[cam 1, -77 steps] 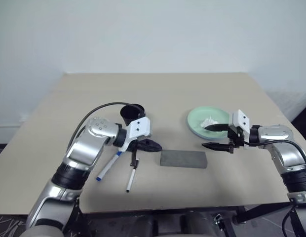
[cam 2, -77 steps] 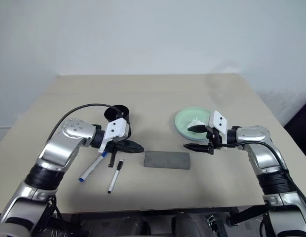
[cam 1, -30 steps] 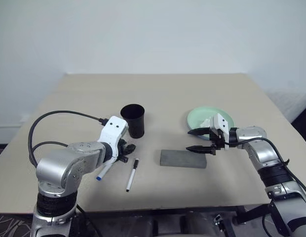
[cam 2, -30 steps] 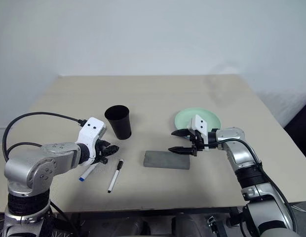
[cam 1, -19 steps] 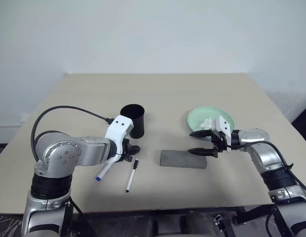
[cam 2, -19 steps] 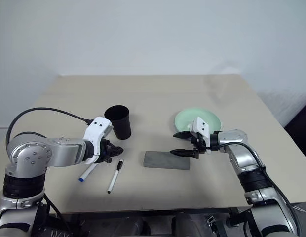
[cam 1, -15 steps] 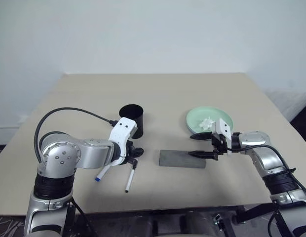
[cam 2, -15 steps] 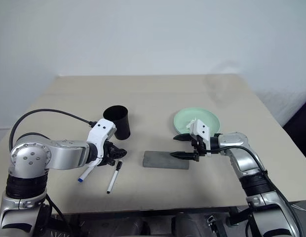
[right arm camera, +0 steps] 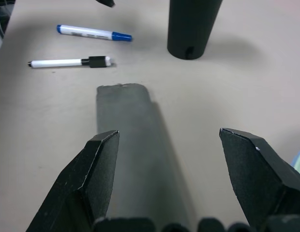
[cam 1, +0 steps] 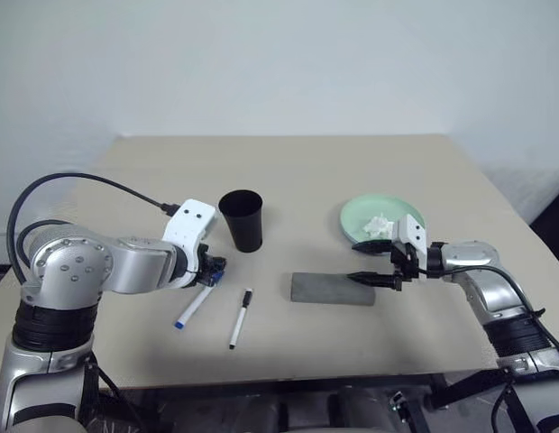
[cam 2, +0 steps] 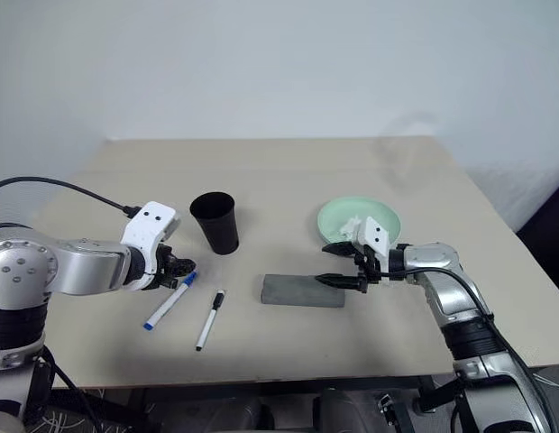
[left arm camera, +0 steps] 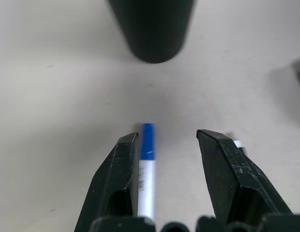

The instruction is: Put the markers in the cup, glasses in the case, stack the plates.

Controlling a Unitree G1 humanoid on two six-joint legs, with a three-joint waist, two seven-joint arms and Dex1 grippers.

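The black cup [cam 1: 243,219] stands upright at centre left. Two markers lie on the table in front of it: a blue-capped one [cam 1: 193,308] and a black-capped one [cam 1: 239,318]. My left gripper [left arm camera: 167,135] is open and points down over the blue marker [left arm camera: 147,159], whose cap end lies between the fingers, close to one of them. The grey case [cam 1: 333,289] lies shut at the centre. My right gripper [cam 1: 355,261] hangs open just over its right part, fingers either side of it. A mint green plate [cam 1: 406,214] sits behind. The glasses are out of view.
A crumpled white tissue [cam 1: 379,223] lies in the mint plate. The table's front edge [cam 1: 288,377] runs a short way in front of the markers and the case. Bare tabletop stretches behind the cup and at the far left.
My left gripper has swung left, away from the black-capped marker, and now sits over the blue marker's cap end. The right gripper has stayed open over the case.
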